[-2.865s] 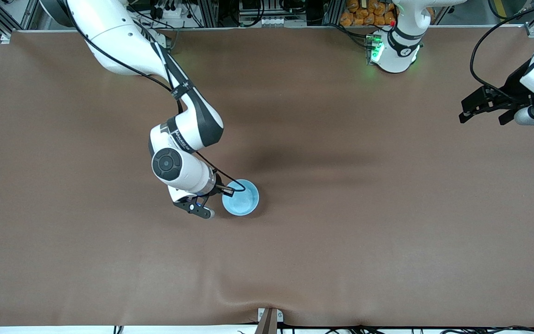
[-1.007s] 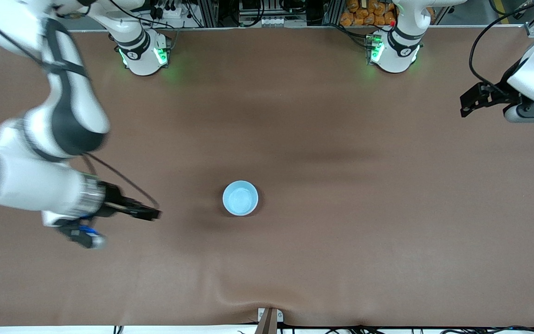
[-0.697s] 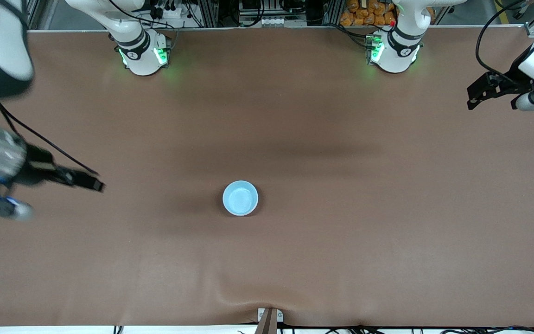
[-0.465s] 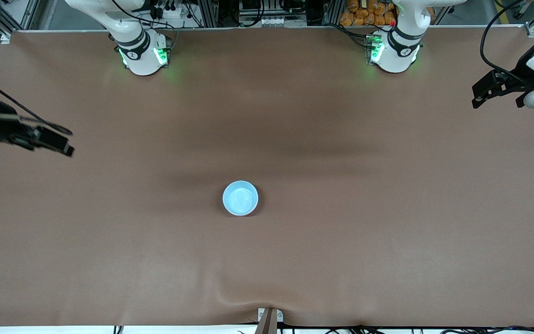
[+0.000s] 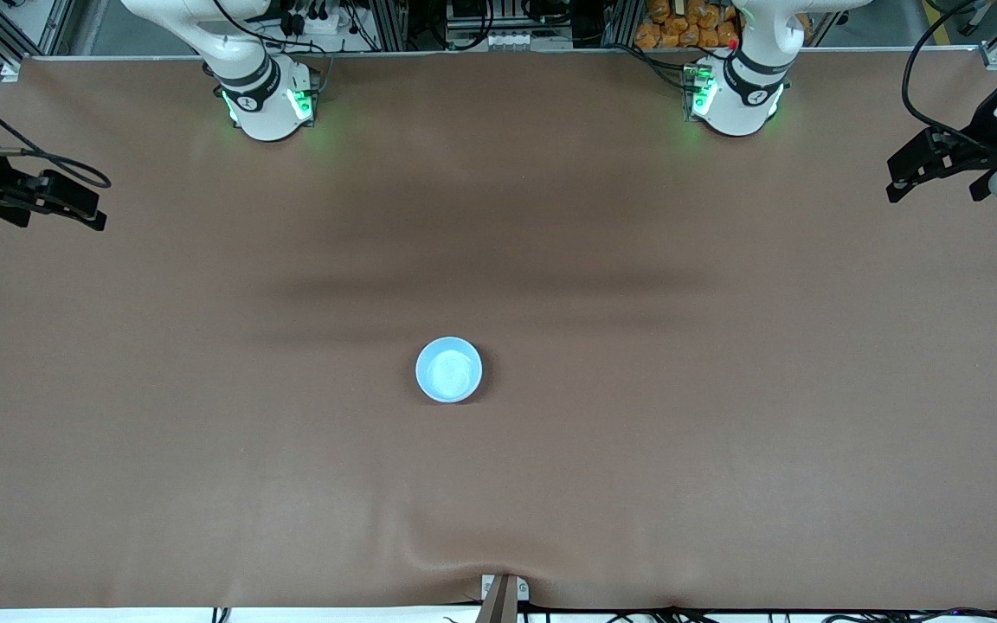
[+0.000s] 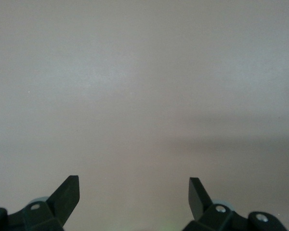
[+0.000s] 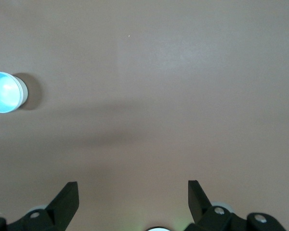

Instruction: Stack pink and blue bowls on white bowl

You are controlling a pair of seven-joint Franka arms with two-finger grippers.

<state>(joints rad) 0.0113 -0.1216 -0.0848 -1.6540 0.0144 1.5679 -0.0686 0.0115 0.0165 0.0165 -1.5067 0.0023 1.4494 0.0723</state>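
A light-blue bowl (image 5: 449, 369) stands upright on the brown table near its middle, with nothing touching it. It also shows in the right wrist view (image 7: 4, 91), where its outer wall looks pale. No pink bowl and no white bowl show on their own; I cannot tell whether they sit under the blue one. My right gripper (image 5: 87, 206) is open and empty over the right arm's end of the table (image 7: 133, 190). My left gripper (image 5: 890, 180) is open and empty over the left arm's end, above bare table (image 6: 134, 185).
The two arm bases (image 5: 265, 95) (image 5: 736, 95) stand along the table's edge farthest from the front camera. The brown cover has a wrinkle (image 5: 455, 554) near the front edge, by a small bracket (image 5: 501, 597).
My right gripper has let go of the blue bowl's rim and swung away to its own end of the table. The bowl stays put. My left gripper has drifted slightly toward the bases.
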